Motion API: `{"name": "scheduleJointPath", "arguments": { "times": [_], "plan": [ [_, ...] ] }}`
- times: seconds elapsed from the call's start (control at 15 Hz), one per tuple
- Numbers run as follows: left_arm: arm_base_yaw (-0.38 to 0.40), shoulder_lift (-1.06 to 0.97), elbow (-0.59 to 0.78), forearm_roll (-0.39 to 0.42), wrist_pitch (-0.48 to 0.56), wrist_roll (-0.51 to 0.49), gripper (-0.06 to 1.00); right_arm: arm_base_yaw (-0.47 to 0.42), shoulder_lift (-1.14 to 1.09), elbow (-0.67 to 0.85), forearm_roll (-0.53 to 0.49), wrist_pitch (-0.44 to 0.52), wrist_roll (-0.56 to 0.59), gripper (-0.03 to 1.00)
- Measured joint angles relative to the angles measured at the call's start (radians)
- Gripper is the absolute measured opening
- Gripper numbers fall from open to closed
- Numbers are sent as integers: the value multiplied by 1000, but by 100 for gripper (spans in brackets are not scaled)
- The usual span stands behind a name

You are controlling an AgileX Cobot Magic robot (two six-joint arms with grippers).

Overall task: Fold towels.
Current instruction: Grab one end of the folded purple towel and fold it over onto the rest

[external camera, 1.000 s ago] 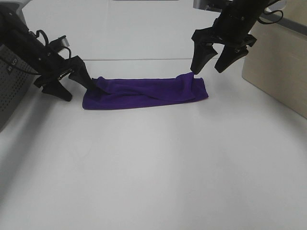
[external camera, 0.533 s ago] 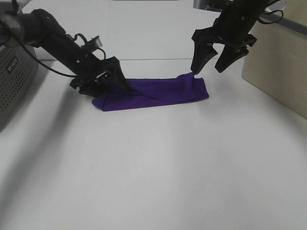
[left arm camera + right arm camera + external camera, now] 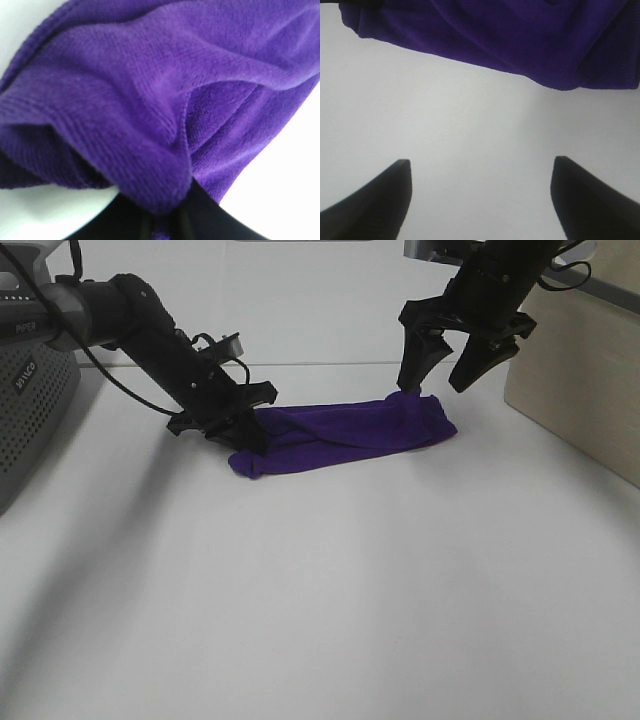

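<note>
- Purple towel (image 3: 345, 435) lies bunched lengthwise on the white desk (image 3: 320, 600), toward the far side, roughly centred.
- Left hand (image 3: 247, 428) is clamped on the towel's left end. The wrist view shows a fold of cloth pinched in the dark fingers (image 3: 215, 226) (tips mostly buried under fabric).
- Right hand (image 3: 433, 378) hangs over the towel's right end, jaws wide apart, nothing in them. One fingertip sits right at the raised corner; can't tell if it touches.
- Right wrist view: bare desk between its fingers, towel beyond the tips.
- Grey box (image 3: 30, 390) at left edge, beige panel (image 3: 585, 390) at right, both apart from the towel.
</note>
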Motion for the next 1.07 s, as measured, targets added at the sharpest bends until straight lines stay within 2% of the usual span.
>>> {"name": "scheduleJointPath", "arguments": {
  "times": [0.07,0.13,0.2,0.33,0.4,0.53,0.6,0.73,0.93,1.0,1.07],
  "plan": [
    [9,-4,-52,126,77,1,4,0,-12,0,-1,0,17,76],
    [28,-10,-77,183,115,1,4,0,-26,0,-2,1,18,76],
    [57,-19,-102,230,133,1,4,0,-44,0,-9,1,19,76],
    [101,-57,-126,250,133,2,4,0,-73,0,-20,1,19,76],
    [112,-93,-132,245,134,16,4,0,-93,0,-22,2,19,76],
    [82,-132,-137,157,134,64,4,0,-133,0,-24,2,22,76],
    [47,-134,-137,122,134,79,4,0,-151,0,-26,3,24,76],
    [-45,-125,-137,103,125,86,4,0,-177,0,-26,3,26,76],
    [-148,-85,-137,95,22,29,7,0,-216,0,-27,4,27,76],
    [-160,-74,-137,87,-4,20,19,0,-221,0,-27,4,27,76],
    [-168,-71,-137,58,-24,17,39,0,-228,0,-27,4,27,76]
  ]
}}
